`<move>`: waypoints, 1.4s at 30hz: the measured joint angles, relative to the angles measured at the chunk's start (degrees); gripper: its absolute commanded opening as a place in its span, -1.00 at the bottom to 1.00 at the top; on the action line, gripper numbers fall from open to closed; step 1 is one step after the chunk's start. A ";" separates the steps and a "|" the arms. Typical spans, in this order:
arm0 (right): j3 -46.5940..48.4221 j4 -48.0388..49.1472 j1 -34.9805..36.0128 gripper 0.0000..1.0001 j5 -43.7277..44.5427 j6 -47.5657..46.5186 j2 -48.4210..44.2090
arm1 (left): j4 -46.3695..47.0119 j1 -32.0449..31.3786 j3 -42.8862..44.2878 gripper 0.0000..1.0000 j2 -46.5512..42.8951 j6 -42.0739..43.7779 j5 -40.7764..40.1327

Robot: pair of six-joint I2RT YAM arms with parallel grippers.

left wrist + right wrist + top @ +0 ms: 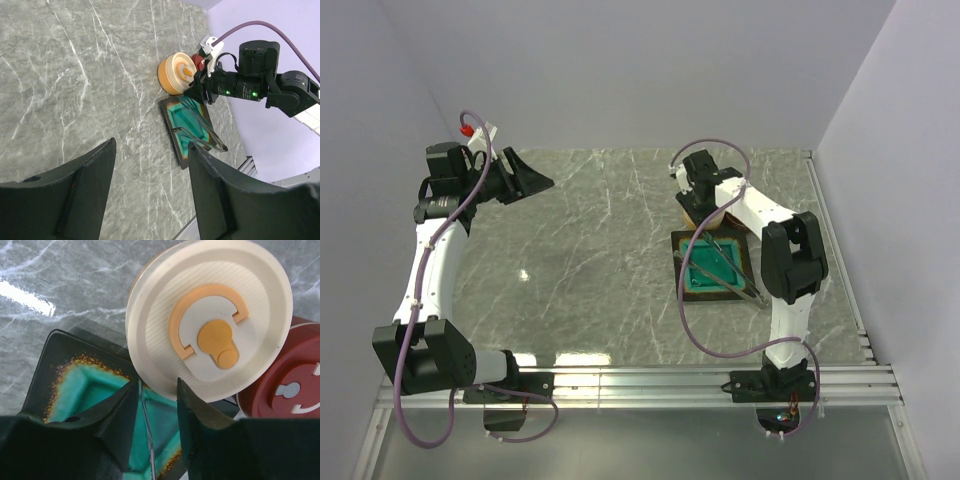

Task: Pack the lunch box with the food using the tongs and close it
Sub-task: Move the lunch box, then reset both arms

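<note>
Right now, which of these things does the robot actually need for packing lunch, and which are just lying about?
For the job:
tongs
cream-lidded round box, probably the lunch box

Lying about:
teal tray, under the tongs
red-lidded box, role unclear

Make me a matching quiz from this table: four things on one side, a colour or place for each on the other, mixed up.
1 cream lid
2 red lid
3 tray
4 tongs

A lying across the tray
B teal inside, dark rim
C orange handle on top
D beside the cream lid

Pairs: 1-C, 2-D, 3-B, 4-A
</note>
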 measured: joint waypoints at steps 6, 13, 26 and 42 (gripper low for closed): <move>1.95 -3.15 -0.11 0.21 -0.02 0.83 0.02 | 0.00 0.00 -0.04 0.32 -0.28 0.11 -0.04; 12.44 -5.84 -0.11 0.66 -0.90 2.69 0.17 | -0.48 0.11 -0.07 0.53 -1.25 1.97 -0.70; 5.09 -1.22 -5.86 0.99 -12.44 9.27 -23.71 | -6.27 0.28 -4.87 0.99 -5.29 14.99 -13.35; -36.24 1.09 -19.28 0.99 -25.07 9.46 -59.58 | -7.93 -4.92 -20.46 0.99 -15.21 27.69 -28.37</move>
